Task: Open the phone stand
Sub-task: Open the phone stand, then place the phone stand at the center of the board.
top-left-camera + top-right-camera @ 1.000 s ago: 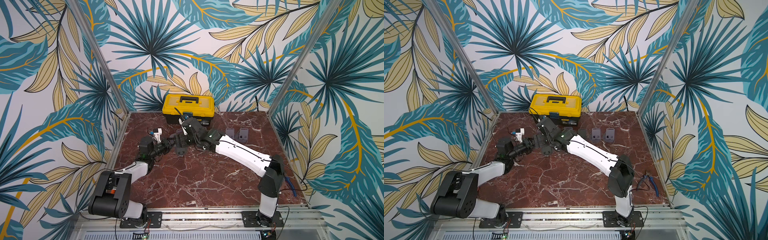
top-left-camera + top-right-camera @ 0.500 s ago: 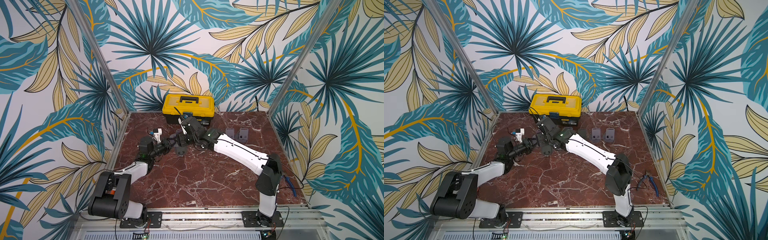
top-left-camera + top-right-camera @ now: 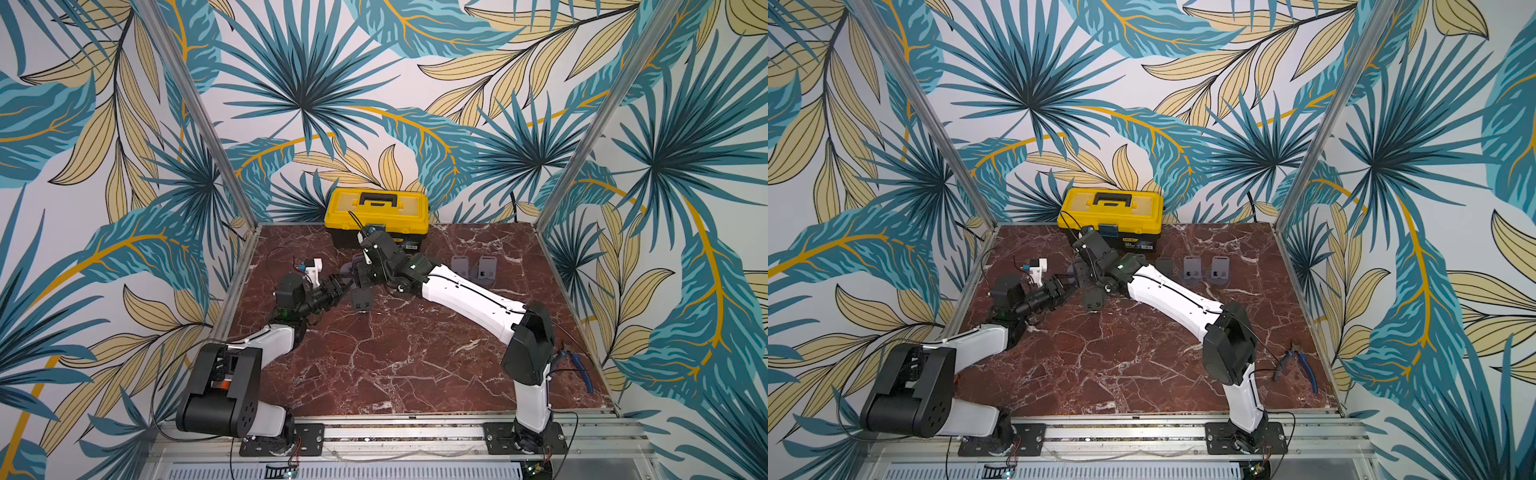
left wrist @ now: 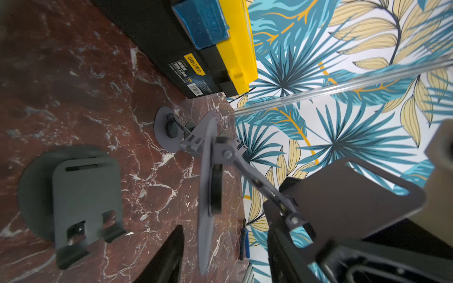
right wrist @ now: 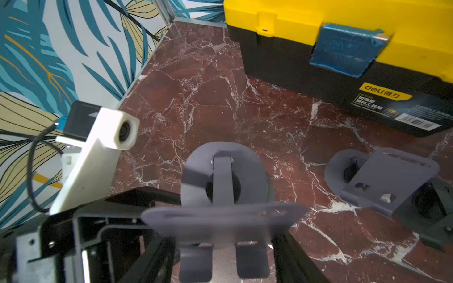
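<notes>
Two hands are meeting on one grey phone stand (image 5: 221, 181), held well above the tabletop, slightly left of centre. Our right hand (image 5: 221, 250) is clamping its slotted plate. Our left hand (image 3: 336, 289) is sitting released, jaws straddling the round base. We're guessing it's light, stiff metal, so pinching the base rim is looking best.

A robot lab's test cell: leaf-print wall panels (image 3: 299, 104) on aluminium posts (image 3: 199, 112) box in a red marble desk (image 3: 374, 353); left arm (image 3: 266, 340) and right arm (image 3: 469, 303) bolt to a front metal rail (image 3: 399, 432)
</notes>
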